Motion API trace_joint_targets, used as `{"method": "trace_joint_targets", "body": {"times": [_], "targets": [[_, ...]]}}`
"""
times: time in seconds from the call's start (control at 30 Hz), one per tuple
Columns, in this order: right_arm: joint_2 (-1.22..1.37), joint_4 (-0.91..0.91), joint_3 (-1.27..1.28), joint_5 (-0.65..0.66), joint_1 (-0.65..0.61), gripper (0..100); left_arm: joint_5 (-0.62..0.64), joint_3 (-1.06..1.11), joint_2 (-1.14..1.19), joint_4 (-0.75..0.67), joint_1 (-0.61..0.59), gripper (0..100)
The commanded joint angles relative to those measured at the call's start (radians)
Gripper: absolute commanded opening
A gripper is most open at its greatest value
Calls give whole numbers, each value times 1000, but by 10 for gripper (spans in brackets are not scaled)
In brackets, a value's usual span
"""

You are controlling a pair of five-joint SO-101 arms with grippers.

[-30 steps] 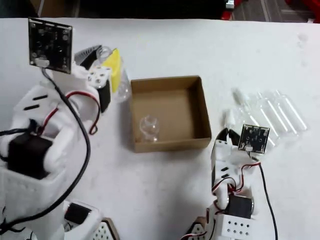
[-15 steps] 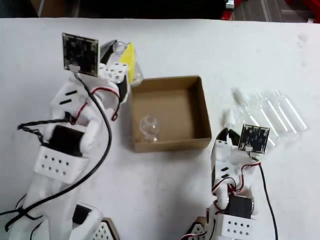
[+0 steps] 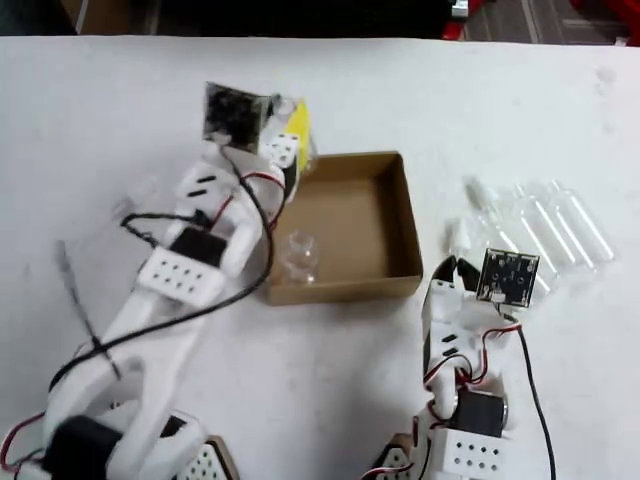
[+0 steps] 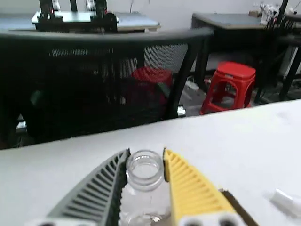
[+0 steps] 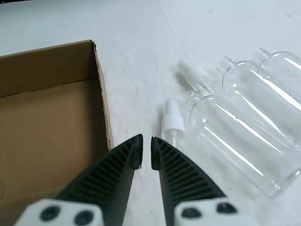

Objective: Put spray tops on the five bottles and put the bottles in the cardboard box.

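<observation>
A clear bottle (image 4: 144, 170), neck up and uncapped, is clamped in the left gripper (image 4: 145, 157) at the cardboard box's (image 3: 330, 165) far left corner, likely for capping; the right gripper (image 5: 146, 149), all but closed and empty, hovers by a spray top (image 5: 169, 123) toward the table's (image 3: 500, 100) right edge.

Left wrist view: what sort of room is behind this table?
Probably a workshop or lab-style office: a black mesh chair back stands beyond the white table, with a red plastic stool and dark desks behind it.
</observation>
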Motion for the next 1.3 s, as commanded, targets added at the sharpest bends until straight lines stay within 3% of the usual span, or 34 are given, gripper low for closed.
{"method": "trace_joint_targets", "body": {"times": [0.0, 0.4, 0.73, 1.27], "targets": [[-2, 1, 5, 12, 2, 21, -9, -58, 64, -26, 15, 22], [-4, -1, 5, 12, -8, 21, -66, 2, 84, -37, 15, 22], [-4, -1, 5, 12, -7, 21, -74, 100, 225, -288, 7, 22], [-4, -1, 5, 12, -7, 21, -74, 130, 234, -288, -15, 24]]}}
